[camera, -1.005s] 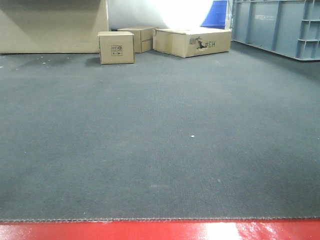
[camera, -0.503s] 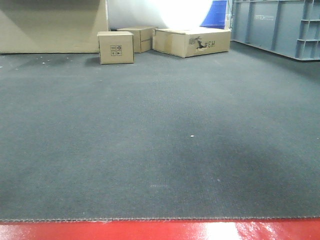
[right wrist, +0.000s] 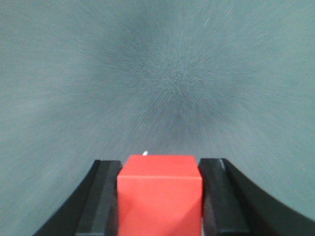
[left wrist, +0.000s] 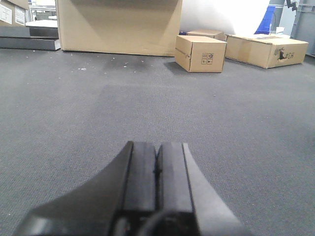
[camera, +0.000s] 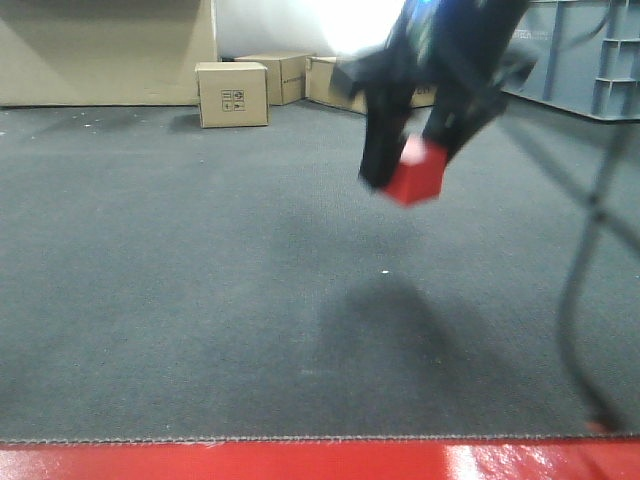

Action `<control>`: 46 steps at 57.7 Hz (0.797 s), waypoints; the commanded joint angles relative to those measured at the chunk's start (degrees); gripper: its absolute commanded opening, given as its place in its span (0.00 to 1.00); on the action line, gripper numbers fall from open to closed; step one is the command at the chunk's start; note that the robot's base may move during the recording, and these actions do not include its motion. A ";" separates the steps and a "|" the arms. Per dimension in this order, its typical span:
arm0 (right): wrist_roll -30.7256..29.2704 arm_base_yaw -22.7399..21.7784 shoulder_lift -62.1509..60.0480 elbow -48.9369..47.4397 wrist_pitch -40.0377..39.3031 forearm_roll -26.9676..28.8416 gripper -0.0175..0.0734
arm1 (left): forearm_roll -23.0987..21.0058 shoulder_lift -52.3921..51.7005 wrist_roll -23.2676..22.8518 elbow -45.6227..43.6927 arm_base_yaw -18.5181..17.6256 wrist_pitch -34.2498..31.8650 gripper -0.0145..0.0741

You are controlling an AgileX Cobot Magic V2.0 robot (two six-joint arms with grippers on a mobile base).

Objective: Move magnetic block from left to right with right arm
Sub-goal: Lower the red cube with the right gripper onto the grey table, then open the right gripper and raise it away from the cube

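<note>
From the front, the right gripper (camera: 412,150) is seen above the dark grey carpet (camera: 200,300), blurred, with one red block (camera: 415,172) clamped between its two black fingers (camera: 382,150). The block is held clear of the floor, tilted, over a soft shadow (camera: 385,330). A dark cable (camera: 590,250) hangs at the right edge. Three cardboard boxes are counted at the back: a small one (camera: 232,95) printed with handling symbols, a second (camera: 283,75) behind it, and a long one (camera: 335,82) partly hidden by the arm. A grey crate wall (camera: 590,55) stands at the far right, and a red strip (camera: 300,460) borders the carpet at the bottom.

In the left wrist view, the left gripper (left wrist: 157,169) is seen with its two fingers pressed together and nothing between them. The long box (left wrist: 268,49) is marked with letters read as "CH"; the symbol-printed box (left wrist: 201,53) is nearer, and a large tan box (left wrist: 118,24) stands behind.

In the right wrist view, the block (right wrist: 160,194) is seen squeezed between both fingers, above blurred carpet, with a small white speck (right wrist: 144,153) just beyond its top edge.
</note>
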 commanded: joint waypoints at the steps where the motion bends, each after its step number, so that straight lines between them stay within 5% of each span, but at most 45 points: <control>1: -0.61 -0.02 0.09 -2.83 -1.74 -0.17 0.45 | -0.27 -0.38 -0.34 0.44 -0.08 -4.83 0.02; 24: -0.61 -0.02 3.33 -2.83 -3.45 -0.17 0.46 | -0.27 -0.38 -0.34 0.44 -0.08 -4.83 0.02; 38: -0.47 -0.07 3.21 -2.83 -4.12 -0.17 0.91 | -0.27 -0.38 -0.34 0.44 -0.08 -4.83 0.02; 46: -0.07 -0.13 1.43 -2.85 -4.96 -0.17 0.87 | -0.27 -0.38 -0.34 0.44 -0.08 -4.83 0.02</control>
